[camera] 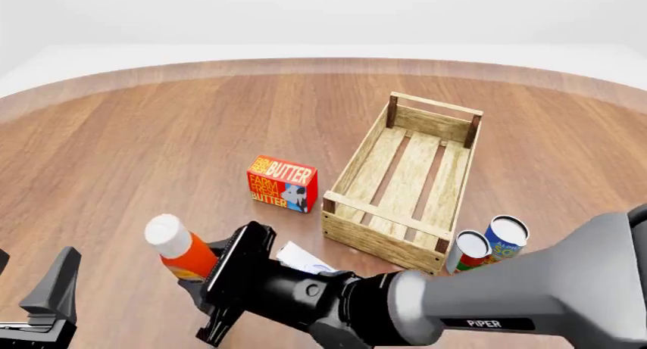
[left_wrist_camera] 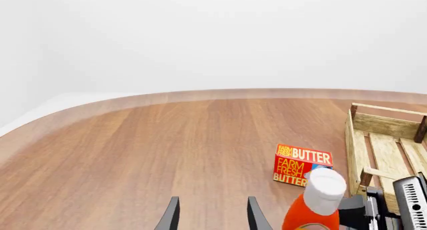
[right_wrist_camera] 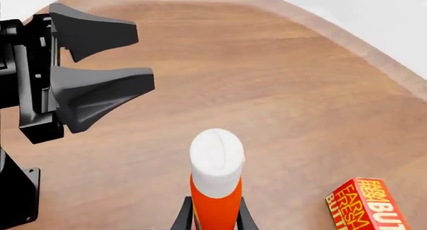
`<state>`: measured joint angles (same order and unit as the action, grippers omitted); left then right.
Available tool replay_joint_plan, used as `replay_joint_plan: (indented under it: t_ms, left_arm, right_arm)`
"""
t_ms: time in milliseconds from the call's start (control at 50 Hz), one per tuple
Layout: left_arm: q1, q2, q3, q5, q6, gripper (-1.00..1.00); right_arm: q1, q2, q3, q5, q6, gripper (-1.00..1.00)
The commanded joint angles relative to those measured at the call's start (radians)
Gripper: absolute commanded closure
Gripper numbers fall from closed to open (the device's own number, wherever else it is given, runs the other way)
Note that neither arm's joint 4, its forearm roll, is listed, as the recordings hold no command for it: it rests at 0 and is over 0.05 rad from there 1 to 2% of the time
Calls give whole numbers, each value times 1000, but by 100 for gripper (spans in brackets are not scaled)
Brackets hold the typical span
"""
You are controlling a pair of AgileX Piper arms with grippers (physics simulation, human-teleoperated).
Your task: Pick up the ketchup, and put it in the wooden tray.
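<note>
Ketchup [camera: 177,248] is clamped low on its orange body by the right gripper [camera: 224,277], fingers [right_wrist_camera: 181,216] pinching it from both sides in the right wrist view. Bottle is tilted, white cap [right_wrist_camera: 217,161] pointing up and to the left in front view, near the front-left of the worktop [camera: 151,144]; can't tell if it's clear of the surface.

Left gripper [camera: 45,292] sits just left of the bottle at the front-left corner, fingers [right_wrist_camera: 100,93] spread wide w/ nothing between them.

Butter box [camera: 282,184] is beyond the bottle, standing on the worktop, apart from it. Wooden tray [camera: 349,235] is right of the butter box, near it but not touching, long axis running away from the arms, nothing inside.

Two cans just off the tray's near-right corner: red-and-white one [camera: 469,250] and blue one [camera: 504,236], side by side.
</note>
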<state>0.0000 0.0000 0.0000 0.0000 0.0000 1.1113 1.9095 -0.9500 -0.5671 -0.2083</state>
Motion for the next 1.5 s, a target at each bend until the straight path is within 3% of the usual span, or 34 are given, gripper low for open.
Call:
replay_joint_plan:
  t_ms: [20,720,1140,1500]
  left_arm:
    - [0,0,0,0,0,-100]
    - [0,0,0,0,0,-100]
    - [0,0,0,0,0,-100]
    - [0,0,0,0,0,-100]
  right_arm:
    - [-58,-52,6,28,-19,100]
    - [-331,-290,55,180,-58,100]
    - [-547,-420,204,129,-42,100]
    - [-688,-467,233,122,-5,100]
